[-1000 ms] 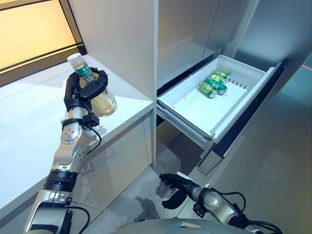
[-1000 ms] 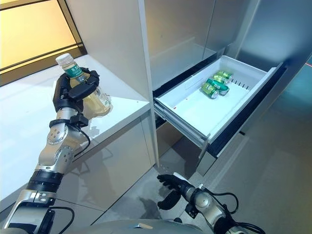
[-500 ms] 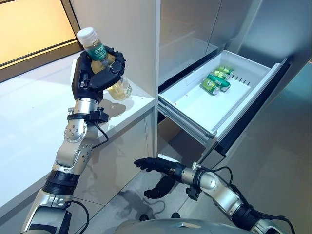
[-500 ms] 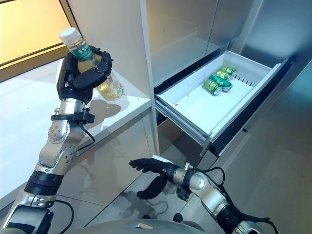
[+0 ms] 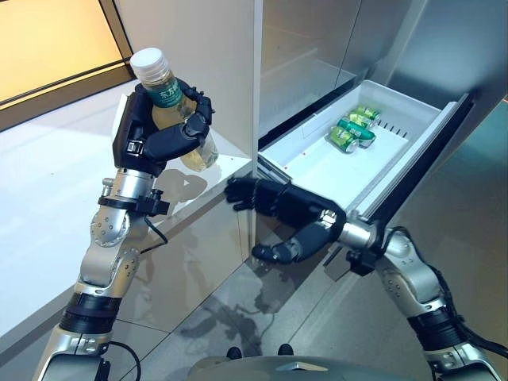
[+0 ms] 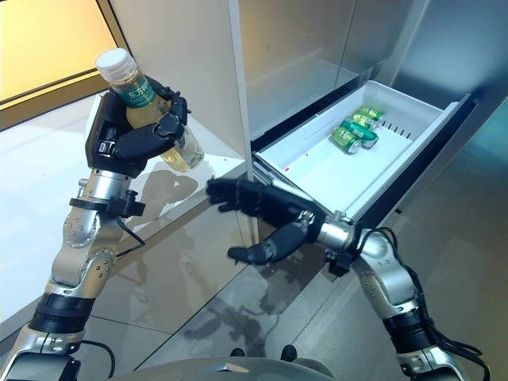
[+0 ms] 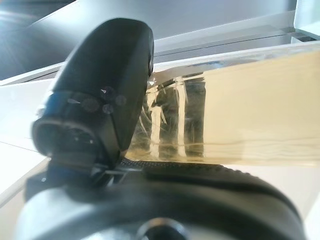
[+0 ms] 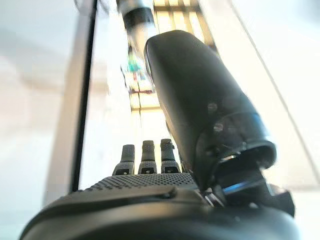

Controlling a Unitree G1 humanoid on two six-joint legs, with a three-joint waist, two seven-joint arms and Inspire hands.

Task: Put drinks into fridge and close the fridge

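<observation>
My left hand point(image 5: 159, 136) is shut on a clear bottle of yellow drink point(image 5: 181, 127) with a white cap and green label, held tilted above the white counter's corner; the bottle also shows in the left wrist view point(image 7: 240, 115). My right hand point(image 5: 282, 210) is open, fingers spread, raised in front of the fridge drawer point(image 5: 317, 171) and just right of the bottle, not touching it. The white drawer is pulled out, with green cans point(image 5: 349, 131) lying at its far end.
The white counter point(image 5: 55, 190) runs along the left, ending at a grey upright panel point(image 5: 230, 63) beside the fridge. The drawer's dark front point(image 5: 421, 159) juts out to the right over the grey floor point(image 5: 452, 238).
My right hand has risen from near the floor to the drawer's height, close to the bottle. My left hand has brought the bottle slightly rightward and more upright.
</observation>
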